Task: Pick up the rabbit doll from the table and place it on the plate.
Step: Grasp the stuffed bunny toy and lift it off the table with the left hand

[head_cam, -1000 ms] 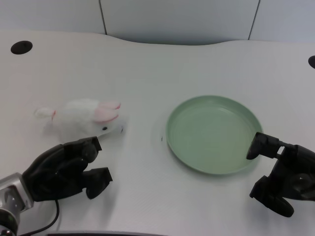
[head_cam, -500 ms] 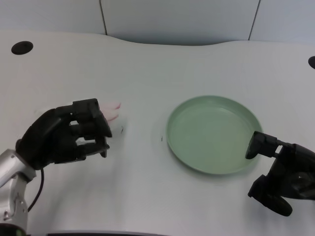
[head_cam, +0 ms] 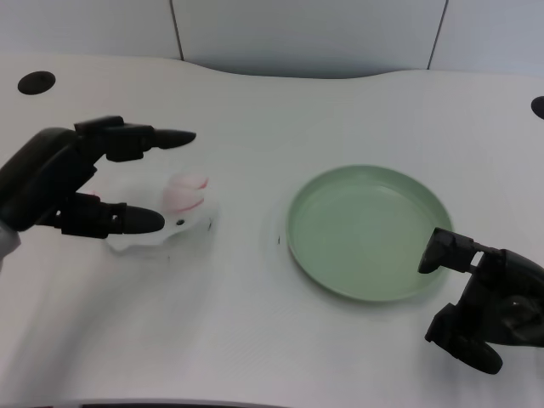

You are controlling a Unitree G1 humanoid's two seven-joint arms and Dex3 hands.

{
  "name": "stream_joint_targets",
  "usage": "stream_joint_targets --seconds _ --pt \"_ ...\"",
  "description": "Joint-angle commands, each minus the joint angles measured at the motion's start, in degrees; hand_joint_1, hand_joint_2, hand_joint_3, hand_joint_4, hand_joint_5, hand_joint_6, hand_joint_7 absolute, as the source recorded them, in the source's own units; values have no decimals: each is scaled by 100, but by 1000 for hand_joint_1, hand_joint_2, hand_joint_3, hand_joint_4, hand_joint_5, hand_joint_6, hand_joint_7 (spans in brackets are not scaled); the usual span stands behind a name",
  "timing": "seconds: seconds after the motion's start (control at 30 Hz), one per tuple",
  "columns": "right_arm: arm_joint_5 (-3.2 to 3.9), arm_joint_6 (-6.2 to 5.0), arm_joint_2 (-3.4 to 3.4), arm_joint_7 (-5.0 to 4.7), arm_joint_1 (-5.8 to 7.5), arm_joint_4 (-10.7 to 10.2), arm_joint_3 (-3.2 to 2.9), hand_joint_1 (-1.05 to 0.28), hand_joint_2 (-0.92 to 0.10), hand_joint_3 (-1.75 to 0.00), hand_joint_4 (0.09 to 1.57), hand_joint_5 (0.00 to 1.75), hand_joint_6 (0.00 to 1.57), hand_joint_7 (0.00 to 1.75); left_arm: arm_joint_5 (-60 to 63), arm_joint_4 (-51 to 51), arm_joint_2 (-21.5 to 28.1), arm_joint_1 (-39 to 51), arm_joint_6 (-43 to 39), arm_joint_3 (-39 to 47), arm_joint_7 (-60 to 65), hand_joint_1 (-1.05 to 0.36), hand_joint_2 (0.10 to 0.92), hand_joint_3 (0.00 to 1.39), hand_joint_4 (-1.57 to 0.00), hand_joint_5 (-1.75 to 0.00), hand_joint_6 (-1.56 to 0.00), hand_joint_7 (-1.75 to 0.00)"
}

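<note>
Crosswise, rabbit doll (head_cam: 174, 212) flat on table (head_cam: 255, 331), head toward plate (head_cam: 369, 232); left hand (head_cam: 64, 178) fingers (head_cam: 136, 220) spread wide, empty, over its rear.

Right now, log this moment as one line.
left hand: open, fingers spread above rabbit doll | doll: on table | plate: empty

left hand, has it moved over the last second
Yes. The left hand has gone up the picture and leftward, away from the green plate, from below the rabbit doll to over it, fingers spread.
</note>
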Motion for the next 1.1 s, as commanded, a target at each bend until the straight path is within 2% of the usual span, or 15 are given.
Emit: stream_joint_targets --seconds 0.03,0.17,0.23,0.3,0.33,0.4,0.47,0.57,0.67,0.77,0.87,0.97,1.0,1.07,1.1 --pt "33 13 -24 16 1 -34 -21 -631 -837 -4 1170 1746 962 1389 1337 573 478 -477 99 -569 1804 -895 921 249 -202 -175 -340 -1" --pt "-15 35 -22 16 1 1 -76 -616 -826 -3 1148 1746 950 1255 1823 1464 479 -951 316 -1161 3010 -935 921 232 -254 -145 -340 -6" --pt "36 -126 -5 16 16 -52 -24 -620 -841 -12 1146 1746 955 1236 1847 1955 334 -1167 494 -1395 3420 -959 921 231 -269 -134 -329 -6" --pt "43 -170 1 16 7 -55 -20 -629 -846 -14 1151 1746 972 1277 1843 2288 228 -1313 644 -1595 3692 -976 921 234 -277 -124 -313 -2" --pt "4 -175 -10 16 0 -35 -48 -636 -844 -12 1155 1746 980 1297 1803 2426 156 -1360 760 -1665 3719 -987 921 235 -277 -117 -300 -1" --pt "38 -197 -11 16 10 -61 -36 -636 -846 -12 1153 1746 956 1287 1618 2651 4 -1414 945 -1705 3565 -1015 921 238 -264 -98 -266 0" --pt "67 -134 -2 16 32 -53 -104 -613 -841 -9 1147 1746 948 1238 1461 2822 -198 -1423 1229 -1746 3361 -1038 921 242 -261 -88 -243 0" --pt "29 -1 -10 16 55 -47 -167 -592 -836 -6 1147 1746 957 1281 1363 2929 -373 -1421 1546 -1875 3224 -1047 921 299 -245 -64 -205 0" --pt "56 -100 12 16 70 -106 -122 -607 -851 -13 1150 1746 952 1332 1347 2987 -495 -1431 1809 -2032 3075 -1048 921 341 -224 -43 -163 0" --pt "55 -75 13 16 65 -122 -96 -612 -845 -9 1152 1746 943 1342 1412 3041 -616 -1466 2174 -2238 2952 -1048 921 346 -213 -33 -135 0" --pt "48 -45 8 16 65 -122 -131 -602 -843 -8 1144 1746 939 1290 1468 3089 -732 -1509 2578 -2434 2864 -1048 921 342 -218 -33 -140 -5" --pt "24 -84 -3 16 94 -179 -90 -633 -854 -12 1151 1746 941 1371 1668 3137 -841 -1566 3104 -2748 2866 -1048 921 339 -208 -26 -155 -12" --pt "44 -60 -8 16 100 -209 -64 -637 -855 -13 1152 1746 939 1384 1813 3156 -871 -1604 3322 -2915 2912 -1048 921 339 -207 -25 -157 -12" --pt "85 -208 6 16 124 -279 -26 -659 -865 -16 1169 1746 949 1480 2057 3187 -909 -1689 3681 -3205 2983 -1048 921 292 -170 -8 -142 -3" --pt "123 -199 11 16 126 -302 7 -666 -869 -18 1171 1746 947 1500 2185 3201 -923 -1727 3837 -3350 3061 -1048 921 281 -164 -6 -140 -2"
